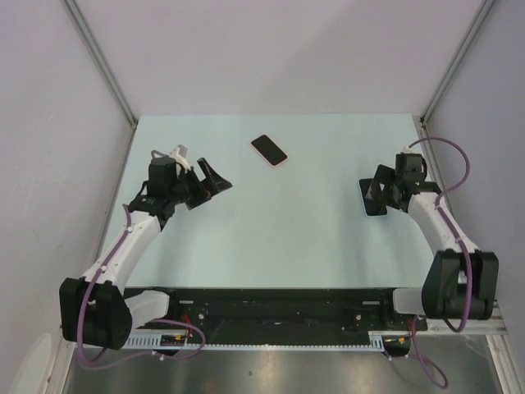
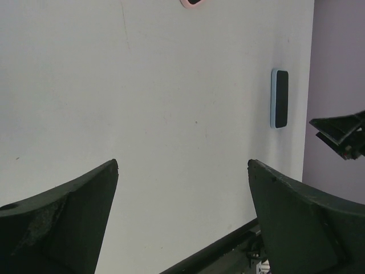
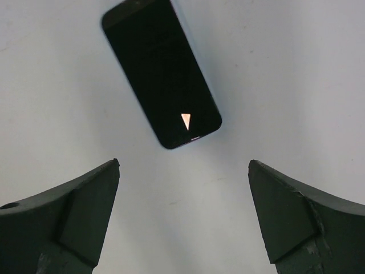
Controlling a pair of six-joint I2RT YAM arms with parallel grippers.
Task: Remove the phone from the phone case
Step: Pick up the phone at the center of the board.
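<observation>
The table point(image 1: 312, 238) carried two flat slabs, well apart. Near the far middle lay a pink-rimmed case point(image 1: 269, 150), set at a slant, its face dark. From above it could not be told whether that dark face was a screen or the case's bare inside. Only its pink corner showed at the top edge of the left wrist view.

The phone point(image 3: 161, 71) lay flat on the table toward the right side, dark screen up with a small bright glint on it. It was outside the pink-rimmed case and touched neither arm. From the left wrist camera its edge looked pale blue.

The right gripper point(image 3: 183, 162) hung just beside the phone with its fingers point(image 3: 63, 211) spread wide and nothing between them. The left gripper point(image 2: 182, 165) sat over the left part of the table, pointed across toward the right, its fingers likewise wide apart and holding nothing
</observation>
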